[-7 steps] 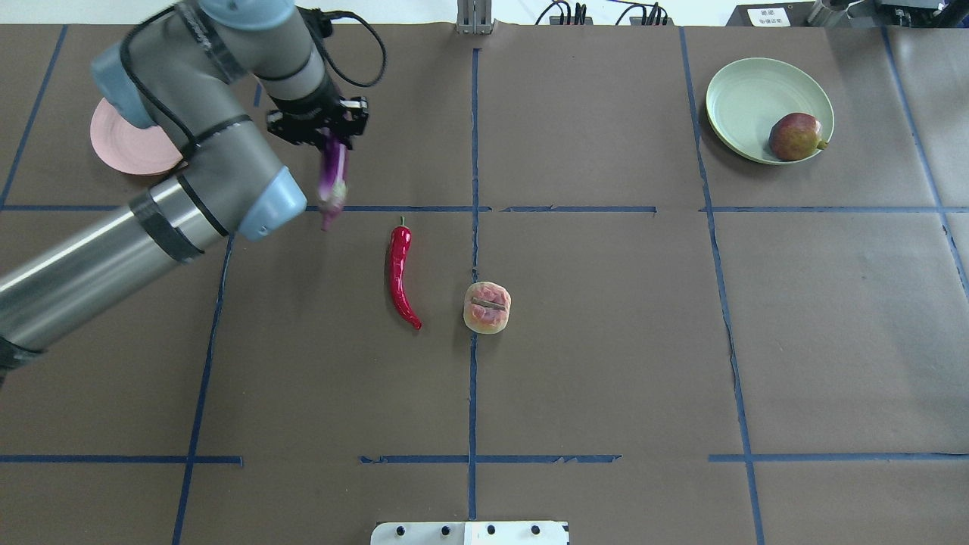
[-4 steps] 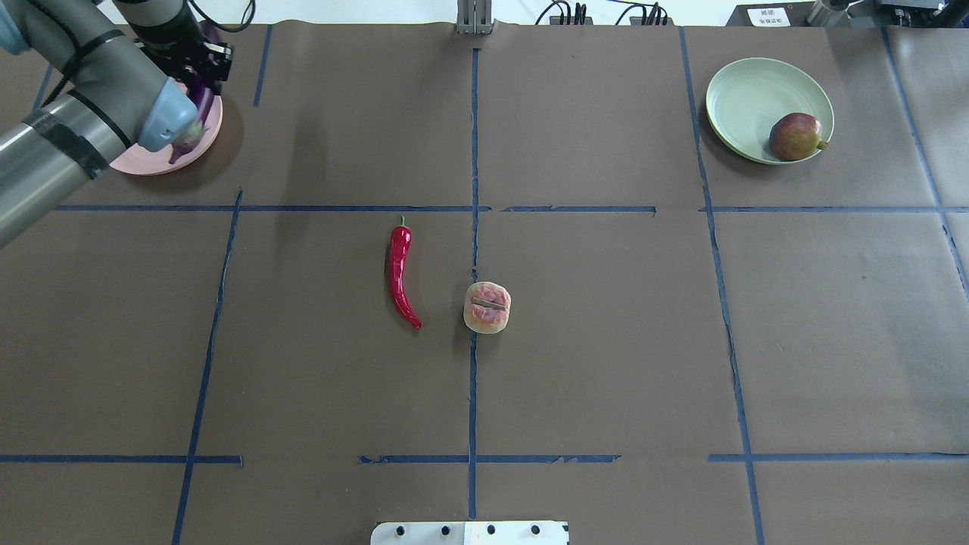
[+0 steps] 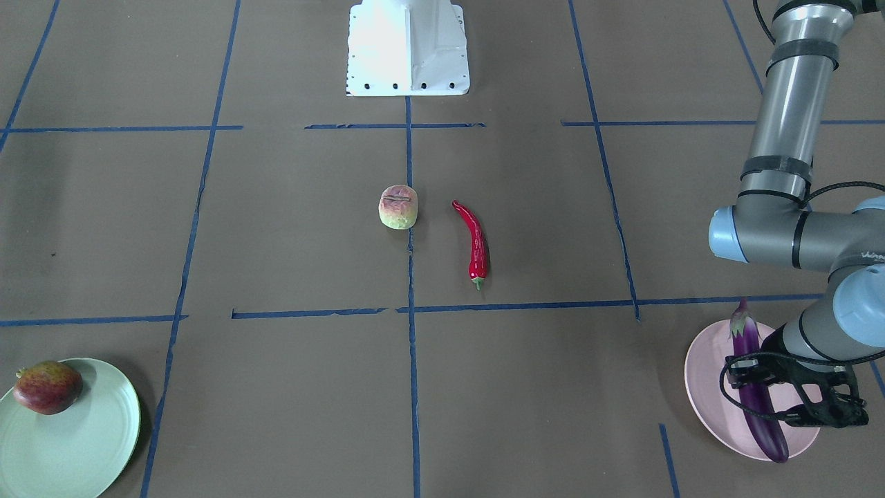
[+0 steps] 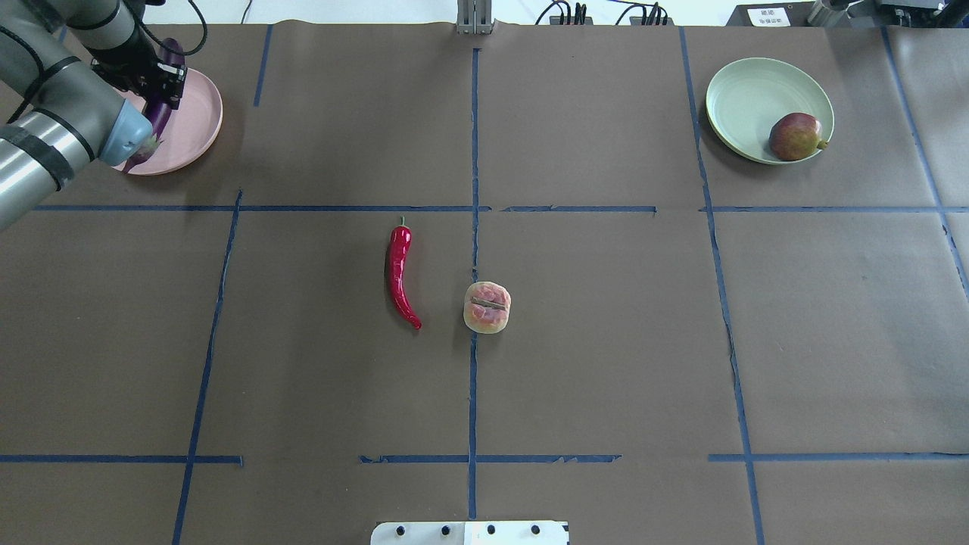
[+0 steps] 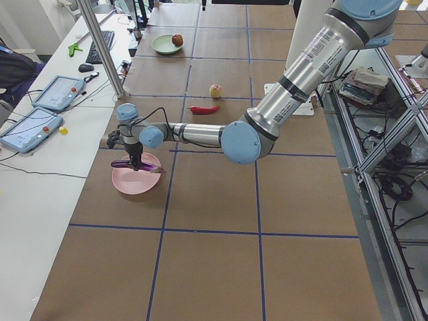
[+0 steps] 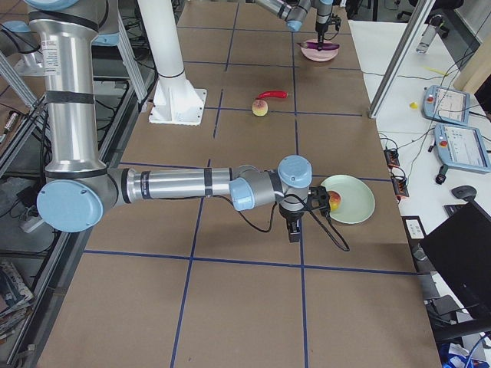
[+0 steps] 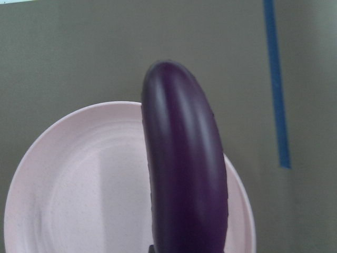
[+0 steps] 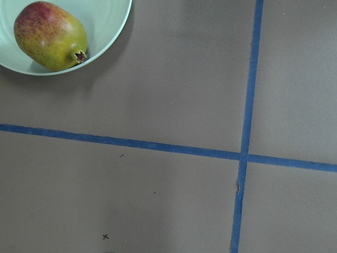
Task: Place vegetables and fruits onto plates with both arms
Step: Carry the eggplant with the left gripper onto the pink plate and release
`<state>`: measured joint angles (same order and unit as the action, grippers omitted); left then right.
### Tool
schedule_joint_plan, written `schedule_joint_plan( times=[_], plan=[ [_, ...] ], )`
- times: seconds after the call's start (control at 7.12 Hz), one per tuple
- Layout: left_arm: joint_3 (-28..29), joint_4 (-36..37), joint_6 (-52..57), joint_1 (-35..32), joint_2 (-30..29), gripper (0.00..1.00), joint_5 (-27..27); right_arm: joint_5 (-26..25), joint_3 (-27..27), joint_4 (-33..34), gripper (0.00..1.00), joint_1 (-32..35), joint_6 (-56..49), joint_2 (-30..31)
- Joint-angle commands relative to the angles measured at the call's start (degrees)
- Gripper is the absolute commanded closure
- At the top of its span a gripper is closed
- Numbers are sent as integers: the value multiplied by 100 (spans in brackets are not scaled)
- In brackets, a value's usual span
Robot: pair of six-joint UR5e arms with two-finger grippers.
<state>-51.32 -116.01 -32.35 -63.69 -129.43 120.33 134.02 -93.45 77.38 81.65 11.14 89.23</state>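
My left gripper (image 3: 760, 387) is shut on the purple eggplant (image 3: 753, 387) and holds it lengthwise just over the pink plate (image 3: 705, 387), at the table's far left in the overhead view (image 4: 193, 113). The left wrist view shows the eggplant (image 7: 184, 174) over the plate (image 7: 79, 190). The red chili pepper (image 4: 399, 272) and the pale pink-yellow fruit (image 4: 487, 307) lie side by side at the table's middle. The dark red-green fruit (image 4: 795, 136) lies on the mint green plate (image 4: 746, 98). My right gripper (image 6: 294, 232) shows in the exterior right view, beside the green plate; I cannot tell whether it is open.
Brown paper with blue tape lines covers the table. The white robot base (image 3: 408, 48) stands at the near edge's middle. Tablets and cables (image 5: 47, 100) lie on the side bench beyond the plates.
My left arm has carried the eggplant from near the chili to the far left and now holds it low over the pink plate. The other things have not moved.
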Motion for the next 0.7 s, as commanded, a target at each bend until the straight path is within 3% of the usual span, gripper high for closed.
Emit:
schedule_joint_plan(
  times=[0.0, 0.28, 0.56],
  plan=[
    [-393, 34, 140, -195, 250, 0, 374, -42, -112, -4, 0, -183, 29, -63],
    [-676, 131, 554, -774, 470, 0, 1287, -25, -339, -13, 0, -586, 64, -457],
    [-1526, 917, 545, -803, 621, 0, 1370, -112, -979, 5, 0, -1436, 1208, -730]
  ],
)
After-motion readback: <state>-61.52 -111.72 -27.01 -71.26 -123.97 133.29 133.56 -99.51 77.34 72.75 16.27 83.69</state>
